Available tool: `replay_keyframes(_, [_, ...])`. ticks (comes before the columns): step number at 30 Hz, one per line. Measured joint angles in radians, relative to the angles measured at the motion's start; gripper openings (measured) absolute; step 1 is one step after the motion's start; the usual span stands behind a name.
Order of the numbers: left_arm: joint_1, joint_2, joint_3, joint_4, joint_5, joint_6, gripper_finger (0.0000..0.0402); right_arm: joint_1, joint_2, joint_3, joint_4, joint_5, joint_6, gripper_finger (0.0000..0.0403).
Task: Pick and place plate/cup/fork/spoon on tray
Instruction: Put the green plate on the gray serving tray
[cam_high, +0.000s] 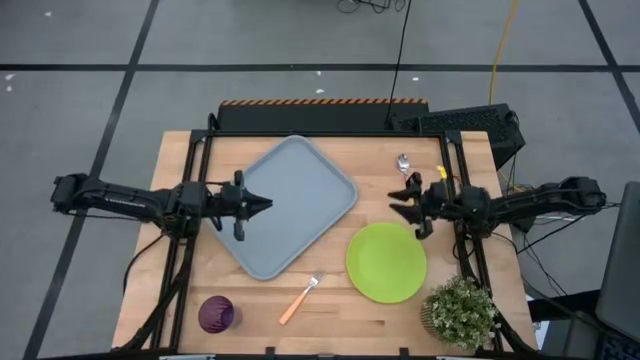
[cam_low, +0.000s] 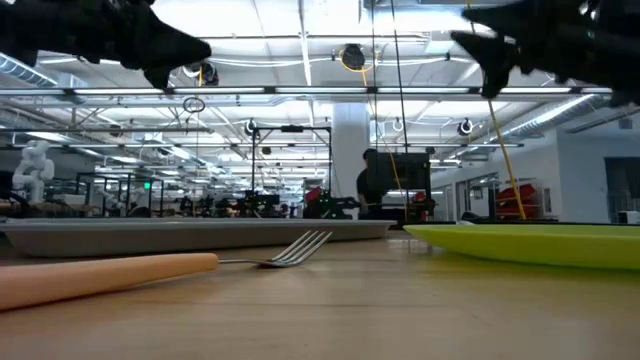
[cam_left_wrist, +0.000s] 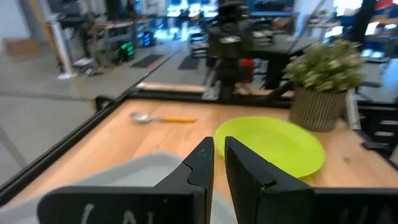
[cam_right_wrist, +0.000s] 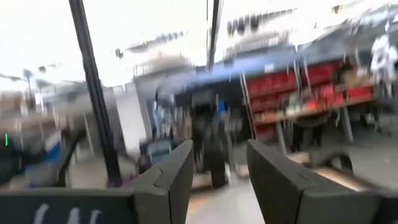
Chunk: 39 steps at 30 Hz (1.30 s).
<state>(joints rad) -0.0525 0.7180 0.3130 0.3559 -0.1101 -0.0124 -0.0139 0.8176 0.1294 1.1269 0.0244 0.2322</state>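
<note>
High view: large grey-blue plastic tray (cam_high: 290, 205) empty; lime-green round plate (cam_high: 386, 262), purple tumbler (cam_high: 216, 314), orange-handled fork (cam_high: 298, 298) and spoon (cam_high: 403, 162) remain on the wooden worktop (cam_high: 330, 310). Left gripper (cam_high: 262, 204) nearly closed, right gripper (cam_high: 402, 200) open, both holding nothing.

The table (cam_high: 330, 300) is pale wood with a visible grain and a smooth, slightly satin top. The tray (cam_high: 290, 205) is grey-blue plastic with a matt, even surface. The plate (cam_high: 386, 262) is lime-green plastic, smooth, with a soft sheen along its rim in the low view. The fork (cam_high: 298, 299) has a matt orange handle and a bright metal head. The spoon (cam_high: 403, 163) has a shiny metal bowl. The cup (cam_high: 216, 314) is translucent dark purple plastic. Both arms are dark and matt; the left gripper (cam_high: 268, 204) has smooth black fingers (cam_left_wrist: 202, 163).
</note>
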Motion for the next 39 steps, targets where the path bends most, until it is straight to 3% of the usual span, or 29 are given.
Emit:
replay_keyframes(4, [0.0, 0.001, 0.0, 0.085, 0.032, 0.008, 0.0042, -0.018, 0.003, 0.158, -0.159, -0.028, -0.025, 0.0142])
replay_keyframes(8, [0.0, 0.0, 0.0, 0.196, 0.032, 0.043, 0.0042, -0.019, 0.091, 0.373, -0.353, -0.028, -0.114, 0.0142])
replay_keyframes(12, [0.001, 0.0, 0.008, 0.236, -0.013, 0.103, 0.0042, -0.038, 0.19, 0.623, -0.743, 0.024, -0.158, 0.0142])
replay_keyframes(16, [0.014, -0.001, 0.09, 0.119, -0.091, 0.136, 0.0042, -0.058, 0.338, 0.848, -1.21, 0.164, -0.163, 0.0142])
replay_keyframes(21, [0.039, 0.004, 0.199, -0.076, -0.151, 0.142, 0.0042, -0.108, 0.517, 1.046, -1.653, 0.23, -0.026, 0.0142])
replay_keyframes(25, [0.057, 0.004, 0.227, -0.096, -0.17, 0.142, 0.0042, -0.145, 0.609, 1.101, -1.807, 0.221, 0.009, 0.0141])
replay_keyframes(28, [0.069, 0.004, 0.233, -0.092, -0.171, 0.145, 0.0042, -0.161, 0.647, 1.105, -1.855, 0.15, -0.032, 0.0141])
replay_keyframes(39, [0.088, 0.004, 0.233, -0.061, -0.171, 0.197, 0.0042, -0.162, 0.715, 1.104, -2.116, 0.075, -0.154, 0.0141])
